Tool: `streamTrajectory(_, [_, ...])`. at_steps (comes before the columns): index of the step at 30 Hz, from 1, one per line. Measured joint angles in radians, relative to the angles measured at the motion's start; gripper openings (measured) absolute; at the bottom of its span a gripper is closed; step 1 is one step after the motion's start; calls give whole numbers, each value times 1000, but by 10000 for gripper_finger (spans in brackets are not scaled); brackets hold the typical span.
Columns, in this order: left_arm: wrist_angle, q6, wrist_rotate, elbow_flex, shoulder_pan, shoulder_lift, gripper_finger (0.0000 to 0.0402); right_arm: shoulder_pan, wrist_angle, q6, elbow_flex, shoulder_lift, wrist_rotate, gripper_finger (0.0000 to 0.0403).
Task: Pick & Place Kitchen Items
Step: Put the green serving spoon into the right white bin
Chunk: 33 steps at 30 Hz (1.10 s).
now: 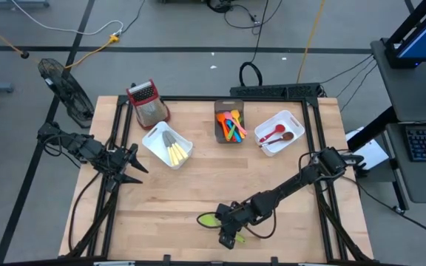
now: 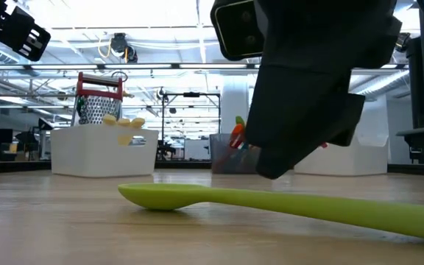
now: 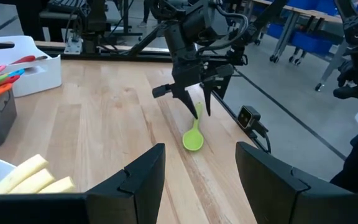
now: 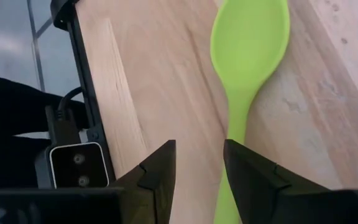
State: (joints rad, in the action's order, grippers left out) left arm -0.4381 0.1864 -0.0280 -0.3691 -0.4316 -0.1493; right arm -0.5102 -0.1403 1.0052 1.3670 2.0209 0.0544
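**Right gripper over green spoon at lower centre**

We count one wooden table (image 1: 287, 185), filling the middle of the high view. Two dark arms: left arm parked at centre left, its left gripper (image 1: 137, 168) spread and empty; right arm reaching to lower centre. Three bins along the upper middle: white bin (image 1: 156, 140) with yellow-handled knives (image 1: 176, 153), we cannot count them exactly; dark grey bin (image 1: 220, 127) with mixed coloured utensils (image 1: 234, 127), orange, blue, green, pink; second white bin (image 1: 288, 120) with two spoons (image 1: 276, 135), red and brown. One red-topped grater (image 1: 147, 101) at upper left of the table. No writing readable anywhere.

One green spoon (image 1: 207, 219) lies flat on the wood at lower centre, lime, smooth, bowl toward frame left, handle running under the right gripper (image 1: 228, 238). Its fingers (image 4: 159, 171) are parted, low around the handle, not clamped.
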Motion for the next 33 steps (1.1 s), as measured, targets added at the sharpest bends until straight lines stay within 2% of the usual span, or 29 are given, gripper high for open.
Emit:
streamTrajectory(15, [-8, -20, -7, 0, 0, 0, 200, 5, 14, -54, 5, 42, -5, 127])
streamTrajectory(21, [-13, -34, -28, 0, 0, 0, 200, 4, 20, -56, 7, 92, -93, 127])
streamTrajectory(27, [-18, -34, -34, 0, 0, 0, 200, 7, 10, -16, 5, 117, -99, 127])
streamTrajectory(33, [-19, -34, -34, 0, 0, 0, 200, 8, 126, -58, 1, 99, -73, 127])
